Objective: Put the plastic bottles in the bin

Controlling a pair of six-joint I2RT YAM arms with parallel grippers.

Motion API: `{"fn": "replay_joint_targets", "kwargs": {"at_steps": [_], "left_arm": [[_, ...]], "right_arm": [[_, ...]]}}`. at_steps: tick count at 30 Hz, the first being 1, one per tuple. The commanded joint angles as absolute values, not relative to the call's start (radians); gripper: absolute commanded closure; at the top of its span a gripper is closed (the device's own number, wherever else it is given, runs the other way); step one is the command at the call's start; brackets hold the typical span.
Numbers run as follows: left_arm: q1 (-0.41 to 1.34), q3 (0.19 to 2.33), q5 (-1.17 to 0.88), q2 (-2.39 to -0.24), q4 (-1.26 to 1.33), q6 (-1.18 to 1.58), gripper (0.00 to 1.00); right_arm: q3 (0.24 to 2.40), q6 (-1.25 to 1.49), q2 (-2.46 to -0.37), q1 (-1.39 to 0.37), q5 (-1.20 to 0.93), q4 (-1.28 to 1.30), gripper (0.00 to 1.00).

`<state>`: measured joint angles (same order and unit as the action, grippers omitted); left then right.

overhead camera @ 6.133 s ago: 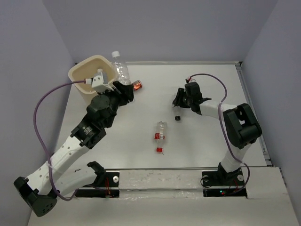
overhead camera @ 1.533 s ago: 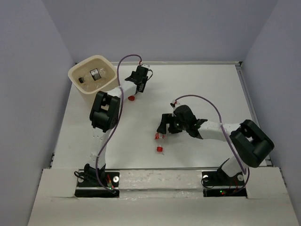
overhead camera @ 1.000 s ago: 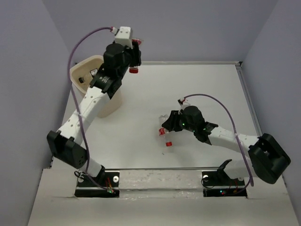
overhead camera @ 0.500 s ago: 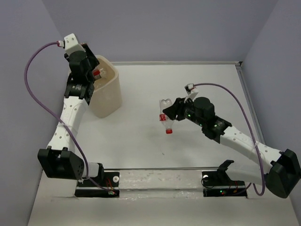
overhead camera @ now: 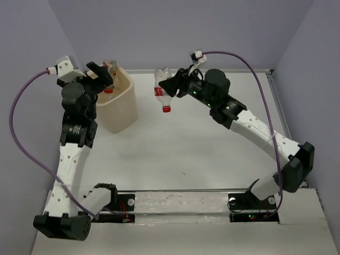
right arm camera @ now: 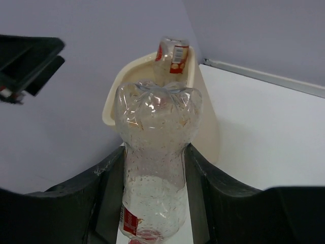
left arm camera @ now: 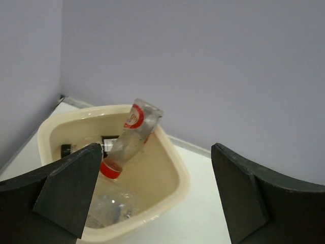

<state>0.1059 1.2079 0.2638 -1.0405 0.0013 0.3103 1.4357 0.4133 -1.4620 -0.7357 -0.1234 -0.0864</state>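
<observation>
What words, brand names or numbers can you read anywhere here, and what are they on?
Nothing is legible.
Red label on the leaning bottle in the bin: pale lettering, too blurred to read.
Red label on the held bottle: too small to read.

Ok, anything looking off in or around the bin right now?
Yes: a red-labelled bottle stands cap-down in the bin, tilted against a wall, its base poking above the rim. A clear bottle lies low beneath it. The tilted one might hinder the held bottle in the right fingers when dropped.
</observation>
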Motion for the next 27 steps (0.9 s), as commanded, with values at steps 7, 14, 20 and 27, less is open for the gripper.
{"fn": "replay_joint_targets", "kwargs": {"at_steps": [7, 14, 20, 27], "left_arm": [[0.112, 0.985, 0.13, -0.531, -0.044, 0.313, 0.01], [0.196, 0.81, 0.285, -0.41, -0.021, 0.31, 0.01], [0.253, 0.804, 0.394, -0.381, -0.048, 0.314, 0.01], [0.25, 0.81, 0.428, -0.333, -0.023, 0.325, 0.01]], "right_arm": [[2.086, 0.296, -1.926, -0.802, -0.15, -0.081, 0.78], [2.653, 0.269, -2.33, -0.845, -0.146, -0.106, 0.8], [2.643, 0.14, -2.518, -0.939, -0.118, -0.461, 0.55], [2.622, 0.143, -2.51, -0.951, -0.101, -0.463, 0.0]]}}
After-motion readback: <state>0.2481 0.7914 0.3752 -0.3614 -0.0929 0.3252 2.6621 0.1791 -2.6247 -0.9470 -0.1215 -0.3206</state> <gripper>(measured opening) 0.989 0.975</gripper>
